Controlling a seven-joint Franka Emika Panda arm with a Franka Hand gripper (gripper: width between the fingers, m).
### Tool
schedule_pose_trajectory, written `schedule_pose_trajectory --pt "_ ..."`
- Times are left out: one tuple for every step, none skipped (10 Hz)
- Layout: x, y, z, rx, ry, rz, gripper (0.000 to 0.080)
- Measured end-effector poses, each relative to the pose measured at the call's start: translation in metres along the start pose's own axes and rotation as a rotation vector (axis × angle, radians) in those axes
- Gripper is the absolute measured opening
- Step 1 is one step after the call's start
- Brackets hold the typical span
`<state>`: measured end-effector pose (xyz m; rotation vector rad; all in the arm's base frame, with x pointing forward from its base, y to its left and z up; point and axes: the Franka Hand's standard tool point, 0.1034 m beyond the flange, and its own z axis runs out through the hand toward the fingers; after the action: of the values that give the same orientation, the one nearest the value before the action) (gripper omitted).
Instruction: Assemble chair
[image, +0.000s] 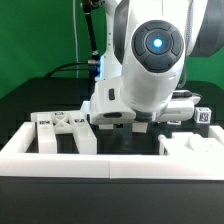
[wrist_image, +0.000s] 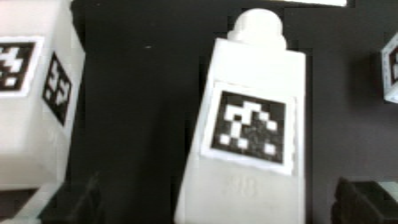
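White plastic post (wrist_image: 249, 70), tagged and peg-tipped, lies on the black table (wrist_image: 151, 110) between the parted jaws of the end effector (wrist_image: 217, 199), which grips nothing. Judgement: centre over the tag (wrist_image: 246, 127), keep jaws parallel to long sides, descend before closing.

readable text: none | signs: coded square tag (wrist_image: 249, 125) on post (wrist_image: 254, 70)
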<state>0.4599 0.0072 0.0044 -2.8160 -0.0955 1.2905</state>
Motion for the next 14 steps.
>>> schedule_pose_trajectory --pt "0.0 0.0 0.0 0.0 -0.001 -0.001 0.0649" --pt "0.0 -0.001 0.0 -0.001 0.0 -0.002 0.0514" --pt "0.0 -0.002 0.0 -0.001 0.001 -0.004 0.0375" --pt "0.001 -0.003 -0.001 -0.003 0.002 -0.006 0.031" --pt "0.001 -0.004 -0.001 -0.004 0.002 -0.007 0.031" --pt "0.001 -0.005 -0.001 -0.005 0.003 -0.009 0.031" --pt "0.002 -0.005 -0.003 -0.006 0.006 -0.012 0.031" --pt "0.003 -0.006 -0.006 -0.007 0.011 -0.013 0.031" --pt "0.005 -0.009 -0.012 -0.009 0.022 -0.018 0.031" --pt "0.007 -0.015 -0.023 -0.015 0.036 -0.028 0.031" --pt "0.006 -0.025 -0.039 -0.022 0.049 -0.043 0.031" --pt "0.003 -0.037 -0.061 -0.03 0.056 -0.061 0.031" --pt "-0.002 -0.046 -0.08 -0.034 0.058 -0.065 0.031" --pt "-0.003 -0.051 -0.092 -0.039 0.084 -0.072 0.031"
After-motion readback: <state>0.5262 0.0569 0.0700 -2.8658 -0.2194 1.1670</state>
